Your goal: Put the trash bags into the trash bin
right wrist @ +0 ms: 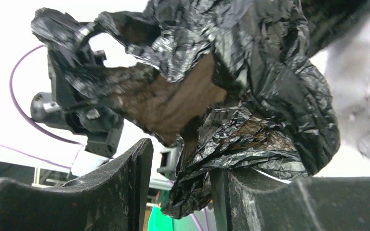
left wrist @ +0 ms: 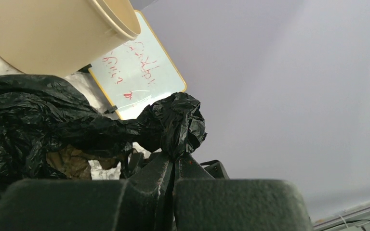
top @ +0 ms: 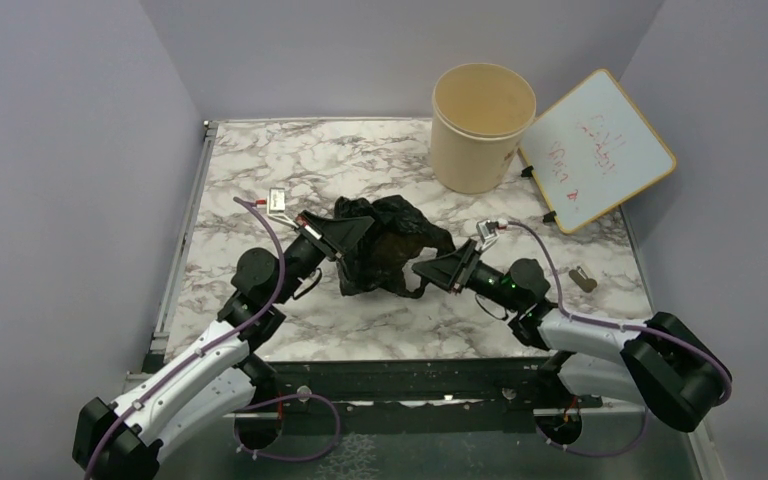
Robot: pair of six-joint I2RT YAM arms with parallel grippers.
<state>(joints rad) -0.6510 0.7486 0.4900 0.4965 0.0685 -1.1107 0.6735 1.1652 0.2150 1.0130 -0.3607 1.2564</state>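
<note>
Held up by the left gripper over the middle of the bench (top: 260, 170), the black trash bag (top: 385, 245) hangs crumpled and shiny between the two arms. It is outside the trash bin (top: 470, 160) and does not touch it.

The left gripper (left wrist: 173, 161) is at the left side of the bag. Its fingers (left wrist: 149, 178) are pressed tight together, and a twisted knot of black plastic is pinched at their tips. That pinched part sticks up above the rest of the bag.

The right gripper (right wrist: 182, 158) is at the bag's near right side. Its fingers (right wrist: 125, 183) stand part way apart. Wrinkled plastic hangs down between them and leans on one finger, while a gap shows beside the other finger, so they are not squeezing the bag. A brown patch shows among the black folds.

The trash bin stands upright at the far side of the bench, right of the middle, with its round mouth open to the top. A whiteboard (top: 600, 150) with red writing leans just beside the bin on its right.
</note>
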